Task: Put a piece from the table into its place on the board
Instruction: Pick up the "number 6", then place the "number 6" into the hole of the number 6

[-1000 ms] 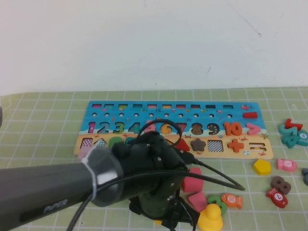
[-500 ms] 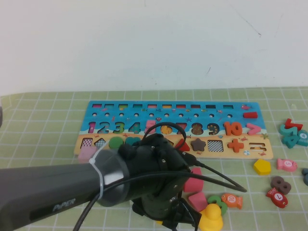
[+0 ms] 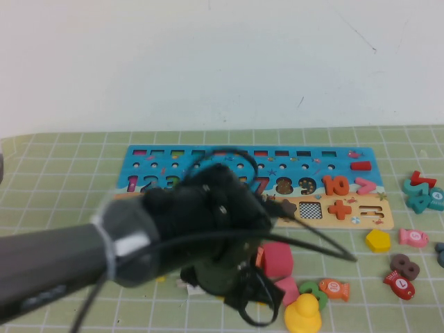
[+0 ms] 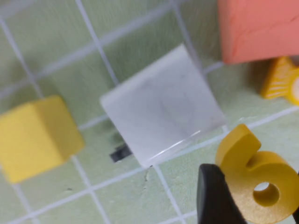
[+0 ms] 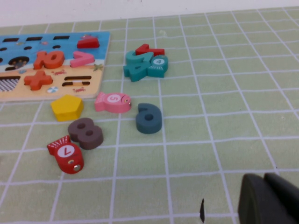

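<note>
Left pincer (image 4: 261, 205) clamps the yellow 6 (image 4: 254, 179) above the desk (image 4: 56, 60); keep it flat toward the board (image 3: 361, 156). Right pincer (image 5: 268, 200) parked right, grip unclear.

The left gripper (image 4: 254, 200) holds the yellow numeral 6 (image 4: 258, 179), one dark finger (image 4: 215, 196) against its side. A white translucent block (image 4: 161, 105) lies beside the 6 on the green gridded table (image 4: 51, 51); a yellow cube (image 4: 35, 137) sits beyond that block.
</note>
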Motion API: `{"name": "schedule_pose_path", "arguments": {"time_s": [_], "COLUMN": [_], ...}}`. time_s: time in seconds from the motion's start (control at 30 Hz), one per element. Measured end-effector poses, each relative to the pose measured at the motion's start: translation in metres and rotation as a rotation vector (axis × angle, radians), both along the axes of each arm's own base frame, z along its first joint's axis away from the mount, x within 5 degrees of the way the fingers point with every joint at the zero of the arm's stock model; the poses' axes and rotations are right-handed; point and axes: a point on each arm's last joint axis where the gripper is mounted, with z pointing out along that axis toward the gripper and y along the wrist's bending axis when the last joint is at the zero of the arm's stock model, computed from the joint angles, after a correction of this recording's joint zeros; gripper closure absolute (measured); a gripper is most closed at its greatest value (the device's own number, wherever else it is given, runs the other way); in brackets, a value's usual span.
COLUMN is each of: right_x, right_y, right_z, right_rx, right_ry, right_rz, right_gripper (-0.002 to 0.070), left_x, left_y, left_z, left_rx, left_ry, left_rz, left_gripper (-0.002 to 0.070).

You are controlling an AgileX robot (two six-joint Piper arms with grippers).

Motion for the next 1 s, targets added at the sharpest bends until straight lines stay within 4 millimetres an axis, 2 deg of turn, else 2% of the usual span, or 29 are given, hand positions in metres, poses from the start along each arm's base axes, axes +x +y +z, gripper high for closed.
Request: {"name": "schedule_pose_path", "arguments": {"time_s": [0.23, 0.4, 0.7, 0.83, 1.0], "right_x": [0.000, 0.000, 0.000, 0.000, 0.000], "right_y": [0.000, 0.000, 0.000, 0.000, 0.000], "right_z": [0.000, 0.000, 0.000, 0.000, 0.000], "right_rx": [0.000, 0.000, 0.000, 0.000, 0.000], "right_ry": [0.000, 0.000, 0.000, 0.000, 0.000], "right_rz": [0.000, 0.000, 0.000, 0.000, 0.000], "right_gripper": [0.0678, 0.0679, 0.0679, 0.0679, 0.0678], "left_x": [0.003, 0.024, 0.093, 0.118, 0.141], "left_y": [-0.002, -0.008, 0.004, 0.006, 0.002], "left_z": [0.046, 0.060, 0.061, 0.059, 0.046], "left_rx": [0.006, 0.002, -0.058, -0.068, -0.039], "left_ry": [-0.064, -0.097, -0.065, -0.082, -0.098], "left_rz": [-0.141, -0.152, -0.113, -0.132, -0.202], "left_gripper": [0.0376, 0.0376, 0.0377, 0.0377, 0.0377]}}
